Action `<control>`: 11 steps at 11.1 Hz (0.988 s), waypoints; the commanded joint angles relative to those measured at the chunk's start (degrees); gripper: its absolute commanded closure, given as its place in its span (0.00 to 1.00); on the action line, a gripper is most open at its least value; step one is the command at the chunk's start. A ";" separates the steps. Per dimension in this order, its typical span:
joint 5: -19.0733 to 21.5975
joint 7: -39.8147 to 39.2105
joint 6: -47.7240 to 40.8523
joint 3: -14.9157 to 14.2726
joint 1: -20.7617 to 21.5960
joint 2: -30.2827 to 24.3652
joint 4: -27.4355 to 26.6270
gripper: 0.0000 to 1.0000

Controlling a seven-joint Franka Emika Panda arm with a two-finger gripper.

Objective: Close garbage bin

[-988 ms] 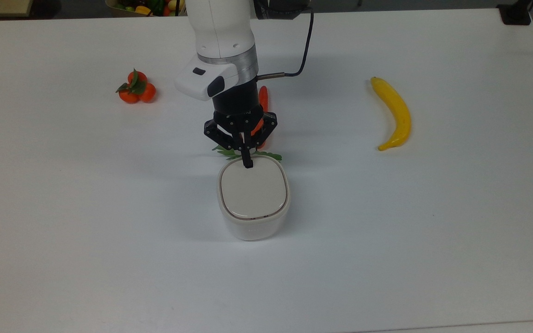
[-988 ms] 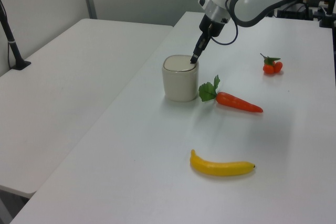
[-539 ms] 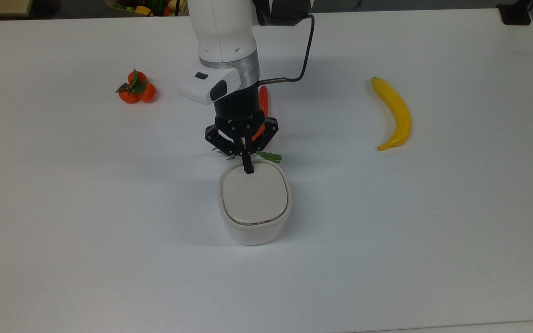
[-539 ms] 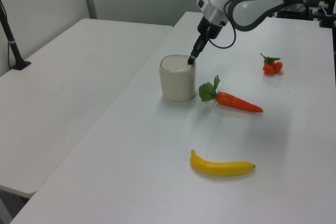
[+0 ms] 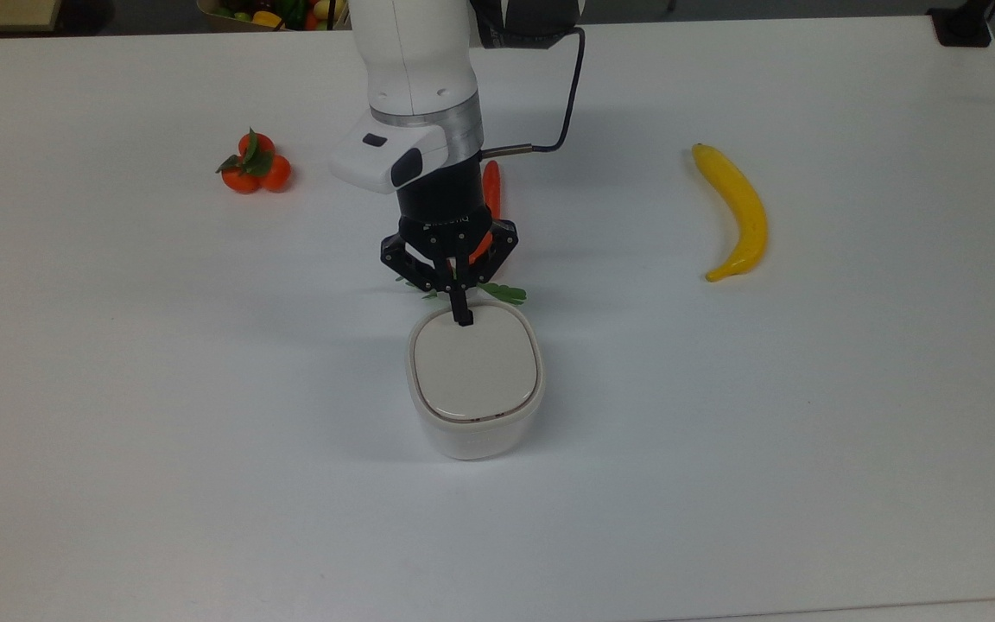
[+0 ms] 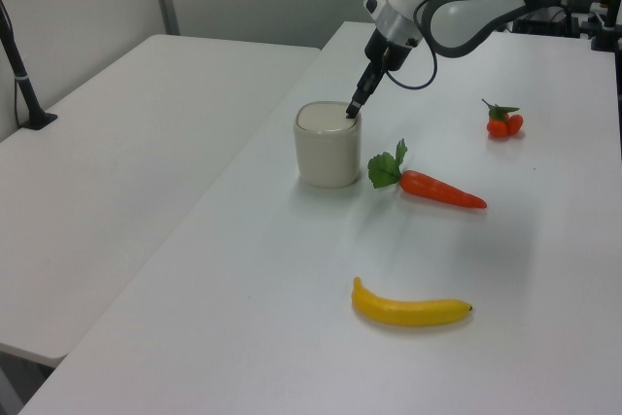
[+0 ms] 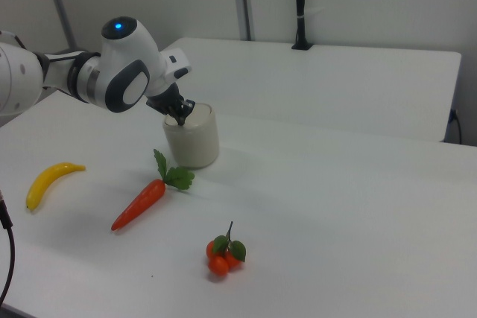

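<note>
**Meanwhile, fingertips on the bin's lid**

No writing could be read on any item. The bin (image 5: 473, 393) stood near the middle of the table (image 5: 808, 432) with its lid (image 5: 475, 367) lying flat. The gripper (image 5: 463, 318) came down from above, its tip resting on the lid's edge nearest the arm (image 5: 415, 78). Its fingers were pressed together into one point, holding nothing. In the left view, the tip (image 6: 352, 112) met the lid's far right edge. A carrot (image 6: 439, 188) lay just beside the bin; a banana (image 5: 735, 212) and tomatoes (image 5: 254, 164) lay well apart.
</note>
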 commanded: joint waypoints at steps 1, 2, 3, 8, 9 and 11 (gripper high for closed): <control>-0.27 0.25 -0.35 0.13 -0.53 -4.14 -1.15 1.00; -0.18 0.17 -3.40 0.04 -1.23 -5.72 -0.97 1.00; -0.18 0.25 -6.83 0.13 -1.58 -7.74 -0.97 1.00; -0.61 1.13 -36.77 -3.11 -3.25 -20.57 -0.36 0.00; -0.62 1.13 -41.70 -4.17 -3.25 -22.42 -0.01 0.00; -2.10 4.18 -50.32 -5.23 -2.38 -24.11 2.44 0.00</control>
